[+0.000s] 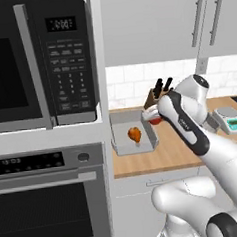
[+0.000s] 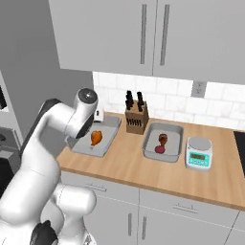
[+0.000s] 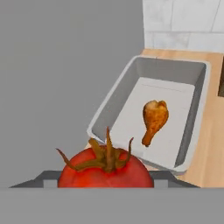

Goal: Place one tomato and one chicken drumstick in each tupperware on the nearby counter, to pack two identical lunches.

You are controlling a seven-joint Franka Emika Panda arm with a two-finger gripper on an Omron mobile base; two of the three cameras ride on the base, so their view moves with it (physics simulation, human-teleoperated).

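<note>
Hand view: the gripper clasps a glossy red tomato (curled brown stem) above the counter, beside a shallow pale-grey tupperware holding a browned chicken drumstick.

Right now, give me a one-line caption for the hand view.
Held tomato approaching the left tupperware, which already holds a chicken drumstick.

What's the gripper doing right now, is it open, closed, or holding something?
Gripper: closed on a tomato, carried near the left tupperware that holds a chicken drumstick.
</note>
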